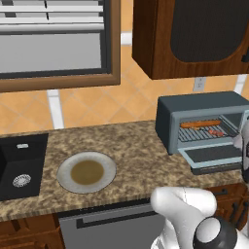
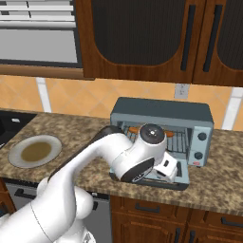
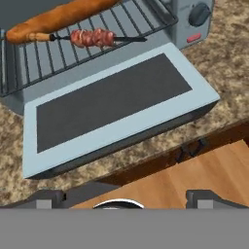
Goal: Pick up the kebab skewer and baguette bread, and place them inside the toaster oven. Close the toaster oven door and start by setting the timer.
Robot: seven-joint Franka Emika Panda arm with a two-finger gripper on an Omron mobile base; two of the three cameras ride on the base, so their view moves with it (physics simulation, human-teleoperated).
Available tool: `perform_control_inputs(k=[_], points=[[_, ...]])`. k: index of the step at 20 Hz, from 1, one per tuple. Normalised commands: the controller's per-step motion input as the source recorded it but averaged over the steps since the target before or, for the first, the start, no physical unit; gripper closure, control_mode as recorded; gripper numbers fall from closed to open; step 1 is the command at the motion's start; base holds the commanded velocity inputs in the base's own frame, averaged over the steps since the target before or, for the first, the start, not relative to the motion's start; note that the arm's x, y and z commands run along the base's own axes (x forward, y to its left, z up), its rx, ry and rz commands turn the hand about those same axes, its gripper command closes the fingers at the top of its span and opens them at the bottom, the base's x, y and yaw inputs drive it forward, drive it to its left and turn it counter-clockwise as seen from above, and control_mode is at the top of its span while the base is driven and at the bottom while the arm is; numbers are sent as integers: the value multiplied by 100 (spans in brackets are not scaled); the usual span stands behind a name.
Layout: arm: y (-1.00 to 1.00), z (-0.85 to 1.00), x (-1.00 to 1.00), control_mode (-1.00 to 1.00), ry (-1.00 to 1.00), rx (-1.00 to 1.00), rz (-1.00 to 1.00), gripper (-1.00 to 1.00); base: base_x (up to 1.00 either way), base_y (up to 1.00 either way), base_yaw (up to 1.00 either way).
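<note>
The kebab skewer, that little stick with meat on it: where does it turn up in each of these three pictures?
Left base view: kebab skewer at right, on the wire rack inside the toaster oven, just below the baguette bread.
Right base view: I cannot make it out; the arm covers much of the rack.
Hand view: top left, beside the bread.
Shared landmark: the toaster oven door, dropped flat.

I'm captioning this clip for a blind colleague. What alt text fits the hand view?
The toaster oven door lies dropped open and flat, seen from above. Behind it the kebab skewer and baguette bread rest on the wire rack inside the toaster oven. The open gripper holds nothing above the granite counter edge.
</note>
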Motion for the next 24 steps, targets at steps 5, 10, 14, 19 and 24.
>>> perform_control_inputs(k=[5,10,14,19,24], points=[[12,-47,-16,-100,2,-16,13,-100,0,0,0],[21,-54,7,-100,0,-10,5,-100,0,0,0],[9,-38,8,-100,0,-6,7,-100,0,0,0],[0,-22,10,-100,0,-6,7,-100,0,0,0],[0,-8,9,-100,0,-4,9,-100,0,0,0]])
